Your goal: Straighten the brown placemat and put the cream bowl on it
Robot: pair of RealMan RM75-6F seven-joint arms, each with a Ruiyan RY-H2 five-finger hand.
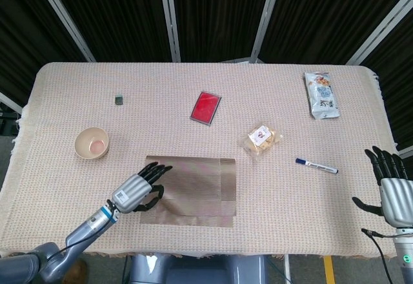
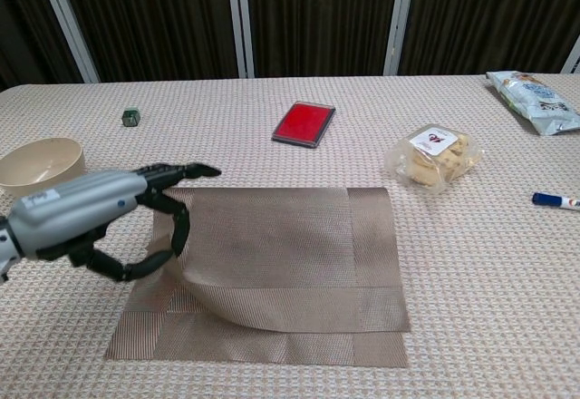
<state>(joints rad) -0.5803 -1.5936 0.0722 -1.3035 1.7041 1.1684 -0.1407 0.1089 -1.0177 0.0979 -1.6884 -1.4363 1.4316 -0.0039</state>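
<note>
The brown placemat lies folded over itself near the table's front middle. My left hand pinches the left edge of its upper layer. In the chest view the left hand holds that edge off the table, so the placemat curls up at its left side. The cream bowl stands upright to the left of the mat, also seen as the bowl at the far left. My right hand hangs over the table's right front corner, fingers spread, holding nothing.
Behind the mat lie a red case and a wrapped snack pack; a blue marker lies to the mat's right. A snack bag sits at the back right and a small dark cube at the back left.
</note>
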